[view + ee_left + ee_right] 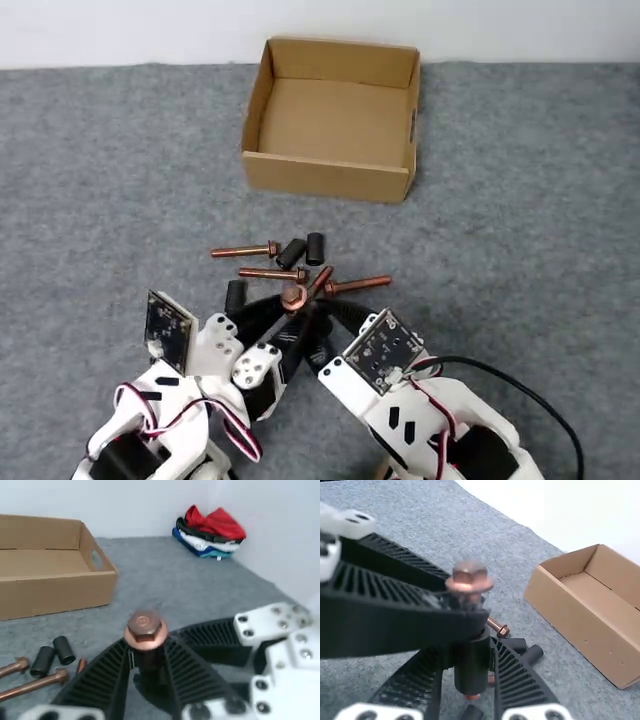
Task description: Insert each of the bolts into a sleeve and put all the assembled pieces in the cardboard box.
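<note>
High view, carpet [100, 180]; left end effector [146, 656] clamps bolt [144, 628], right end effector [469, 655] seemingly sleeve [469, 674].

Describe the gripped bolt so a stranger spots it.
From the cardboard box, come toward the arms to the scattered bolts. The held bolt sits at their near edge between the left tool and right tool. It alone stands upright; the others lie flat.

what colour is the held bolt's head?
Copper; the bolt head shows best in the left wrist view.

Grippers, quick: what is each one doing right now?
Left gripper: closed, holding the bolt.
Right gripper: closed, holding the sleeve.
</note>
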Tool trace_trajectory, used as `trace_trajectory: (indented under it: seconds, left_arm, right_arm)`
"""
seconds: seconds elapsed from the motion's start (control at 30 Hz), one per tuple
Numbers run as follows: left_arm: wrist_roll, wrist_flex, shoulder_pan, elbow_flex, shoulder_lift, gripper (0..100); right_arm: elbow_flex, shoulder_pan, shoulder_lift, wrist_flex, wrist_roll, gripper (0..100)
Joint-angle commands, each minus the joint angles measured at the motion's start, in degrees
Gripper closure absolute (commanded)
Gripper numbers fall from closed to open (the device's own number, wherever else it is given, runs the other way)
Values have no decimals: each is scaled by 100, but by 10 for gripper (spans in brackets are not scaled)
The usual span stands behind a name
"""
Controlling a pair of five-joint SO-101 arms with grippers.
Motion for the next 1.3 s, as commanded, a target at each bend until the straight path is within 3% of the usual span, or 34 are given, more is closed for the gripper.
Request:
trace_trajectory:
  seconds: [0.0,0.13,0.4,0.5,0.67,0.87,1.03,1.27]
  left_arm:
    - [-273,325,26,-66,0,848]
    - [-352,624,9,-92,0,733]
    - [-431,695,-18,-585,0,733]
    - [-431,651,-229,-813,-9,788]
    - [-440,484,-1257,-901,-35,1000]
    - [-712,466,-2778,-110,-35,995]
    - [-1178,308,-3851,875,-35,995]
    - [-1916,-264,-4378,2149,-35,995]
  right_arm:
    - [-53,-4,-57,-171,44,990]
    - [-44,-4,-57,-171,44,990]
    - [-35,13,-57,-171,35,990]
    - [-35,251,-48,-163,0,990]
    - [-62,1279,-48,-119,-598,991]
    - [-158,2009,136,-110,-1143,991]
    - [-870,2352,1297,295,-1688,991]
    - [-2435,2431,3662,347,-2224,991]
